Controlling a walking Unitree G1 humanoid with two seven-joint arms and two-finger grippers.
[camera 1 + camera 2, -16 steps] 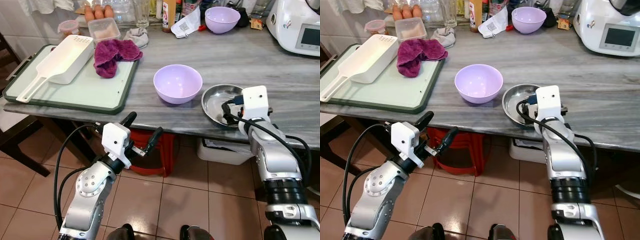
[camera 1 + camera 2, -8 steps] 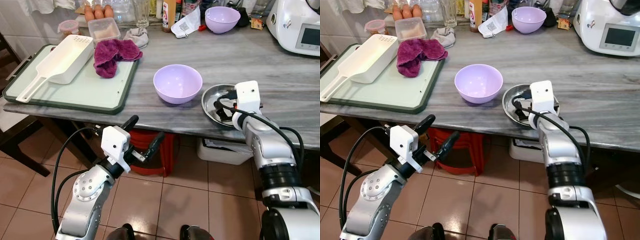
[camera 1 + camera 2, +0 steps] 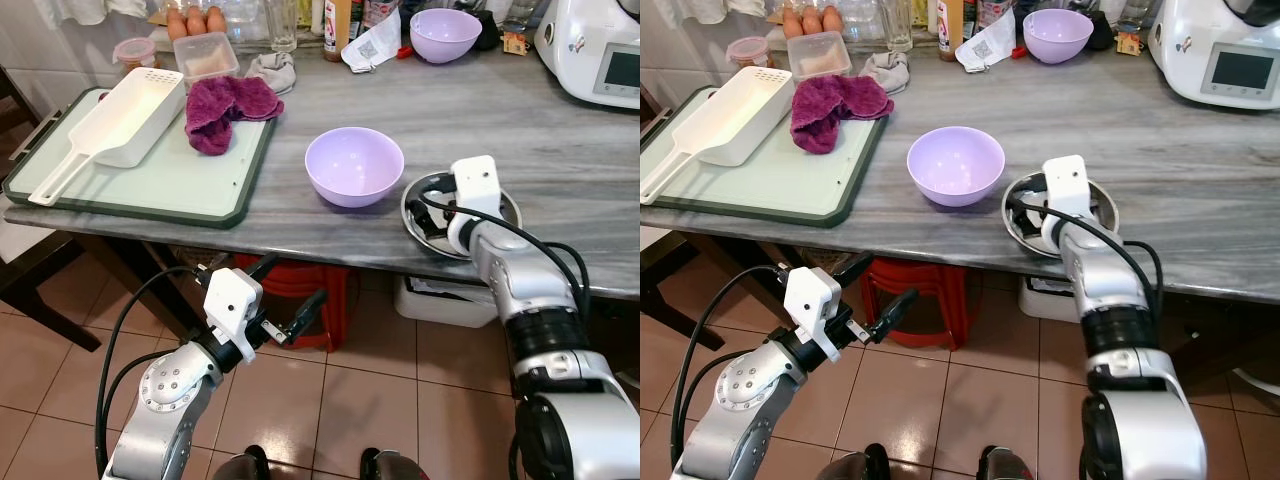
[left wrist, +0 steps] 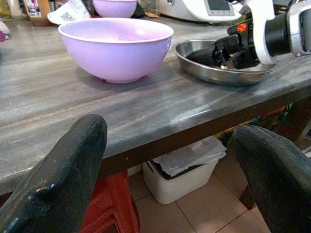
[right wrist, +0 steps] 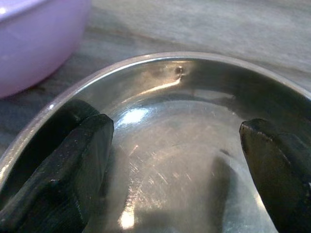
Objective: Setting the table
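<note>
Right gripper (image 5: pixel 175 160) now further inside steel bowl (image 3: pixel 505 205), fingers apart, left gripper (image 3: pixel 292 300) lower, spread.

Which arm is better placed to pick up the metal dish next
Probably the right. The right gripper is already inside the metal dish with fingers spread, while the left gripper hangs open in front of the counter edge, well short of it.

Right gripper (image 3: pixel 437 212) fingertips in view inside steel dish (image 3: pixel 505 208), dish partly covered.
</note>
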